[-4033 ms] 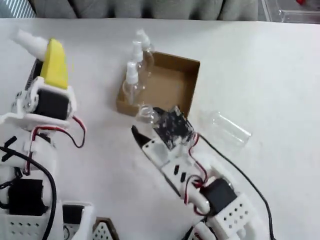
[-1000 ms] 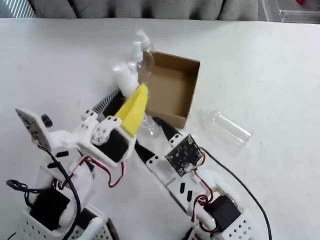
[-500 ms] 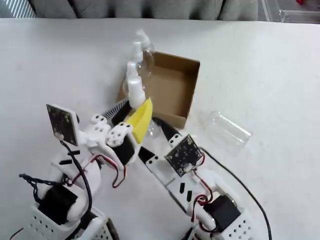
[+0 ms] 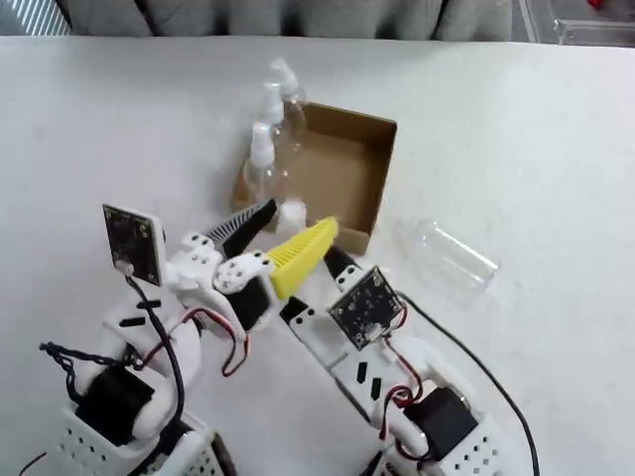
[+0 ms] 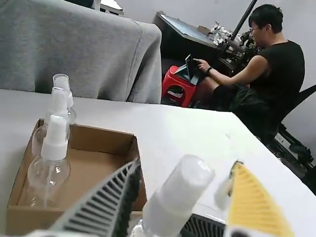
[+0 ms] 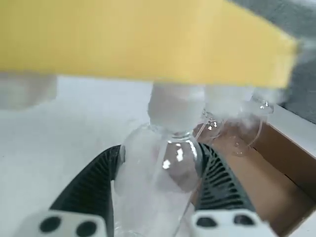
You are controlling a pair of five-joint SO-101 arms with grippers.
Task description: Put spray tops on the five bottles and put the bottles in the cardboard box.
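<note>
My right gripper (image 6: 159,153) is shut on a clear bottle (image 6: 158,170), held upright just in front of the cardboard box (image 4: 385,169). A white spray top (image 4: 291,211) sits on the bottle's neck. My left gripper (image 4: 303,216) is open around that top: its black finger (image 5: 106,207) is close beside the spray top (image 5: 177,195), and its yellow finger (image 5: 252,202) stands apart from it. Three bottles with spray tops (image 4: 263,164) stand along the box's left side. Another clear bottle (image 4: 451,256), without a top, lies on the table to the right of the box.
The white table (image 4: 516,149) is bare behind the box. Both arm bases crowd the near edge. A grey cloth (image 5: 74,49) hangs behind the table's far edge.
My left arm swung in from the far left with the spray top and set it on the bottle held by the right gripper. Its fingers have since spread apart from the top.
</note>
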